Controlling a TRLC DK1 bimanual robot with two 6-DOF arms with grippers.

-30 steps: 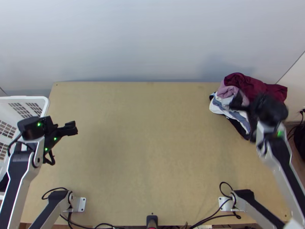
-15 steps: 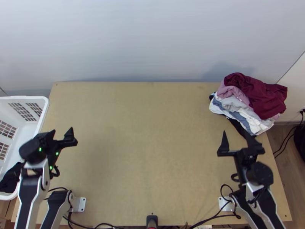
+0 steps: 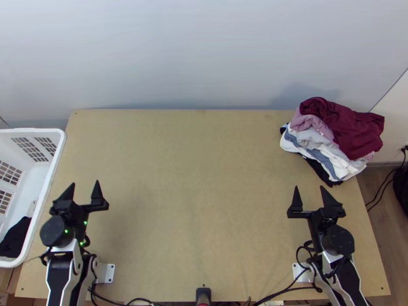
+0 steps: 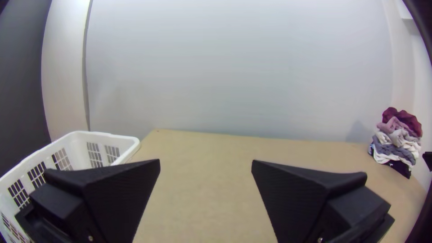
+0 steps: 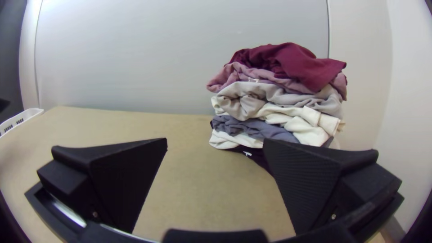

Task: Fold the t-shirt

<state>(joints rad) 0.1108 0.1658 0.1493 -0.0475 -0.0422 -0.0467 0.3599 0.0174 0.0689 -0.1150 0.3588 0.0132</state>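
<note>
Both the left pincer (image 3: 85, 183) and the right pincer (image 3: 309, 187) are black. Beyond the right one, a maroon garment (image 5: 297, 65) tops mauve cloth (image 5: 225, 76), pale grey cloth (image 5: 279, 94), cream cloth (image 5: 315, 128), slate-blue cloth (image 5: 252, 126), white cloth (image 5: 222, 139) and near-black cloth (image 5: 256, 155). Outward of the left pincer, the latticed basket (image 3: 57, 158) is white, its inner cloth (image 3: 14, 237) black. Between the pincers, the counter (image 3: 194, 194) is plain tan.

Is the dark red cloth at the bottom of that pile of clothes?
No, the dark red cloth lies on top of the pile, above the pinkish and grey cloths.
</note>
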